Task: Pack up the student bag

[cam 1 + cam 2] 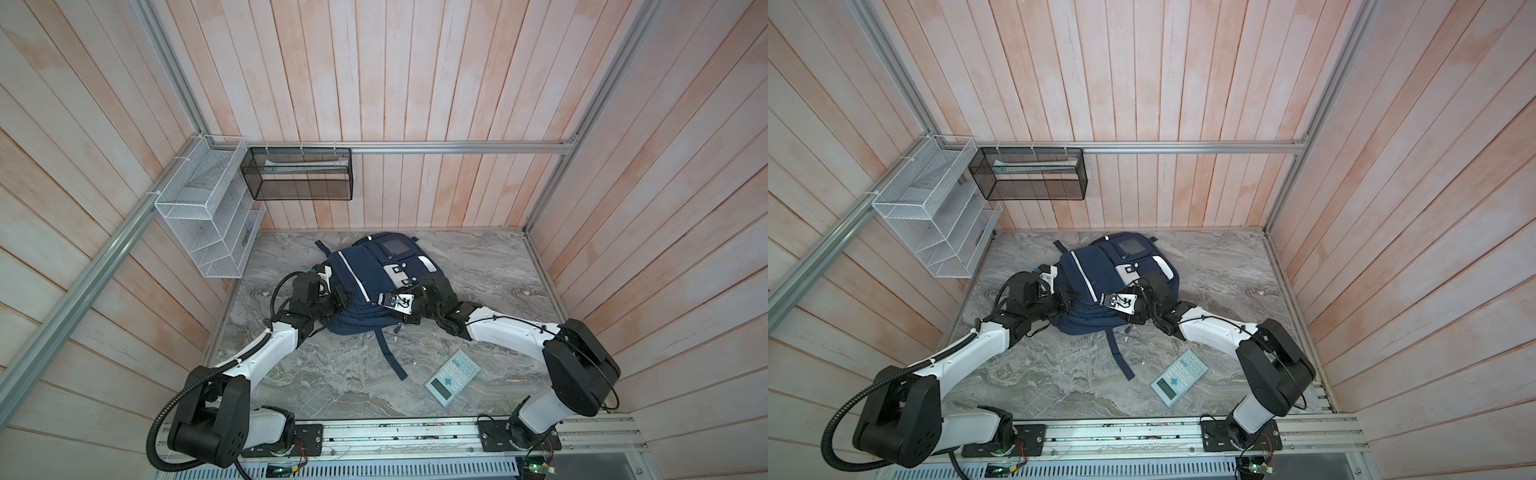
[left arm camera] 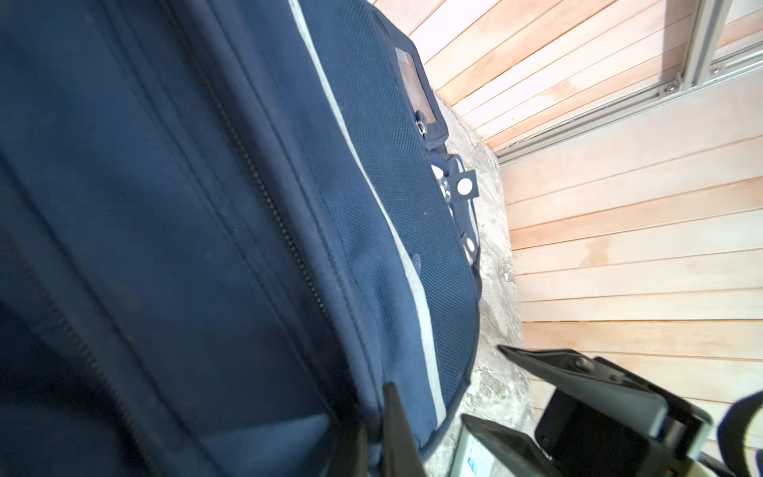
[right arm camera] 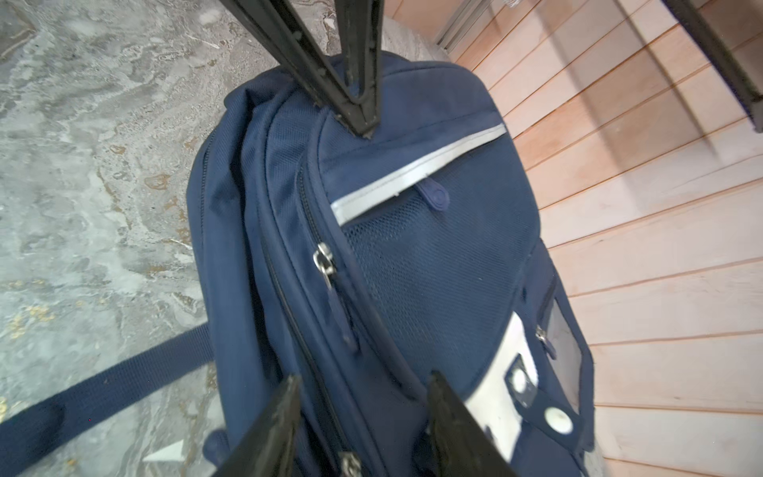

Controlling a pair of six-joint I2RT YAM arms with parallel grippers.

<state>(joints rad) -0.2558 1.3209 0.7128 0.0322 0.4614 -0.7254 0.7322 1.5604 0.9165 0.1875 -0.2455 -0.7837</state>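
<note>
The student bag (image 1: 365, 270) (image 1: 1096, 274), navy with white stripes, lies on the marble table in both top views. My left gripper (image 1: 343, 301) (image 1: 1069, 301) is at the bag's left side, and in the left wrist view it (image 2: 373, 433) is shut with a fold of the bag's fabric (image 2: 289, 206) pinched between its jaws. The right wrist view shows the left gripper's fingers (image 3: 357, 115) meeting on the bag's (image 3: 413, 247) edge. My right gripper (image 1: 384, 300) (image 3: 363, 417) hangs over the bag's near end, open, its fingers straddling a zipper line. A zipper pull (image 3: 324, 264) lies ahead of it.
A pale blue calculator (image 1: 453, 376) (image 1: 1179, 376) lies on the table (image 1: 498, 270) in front of the bag, near the right arm. A loose strap (image 1: 392, 357) trails toward the front. A white wire rack (image 1: 208, 216) and a black mesh basket (image 1: 299, 174) hang on the left and back walls.
</note>
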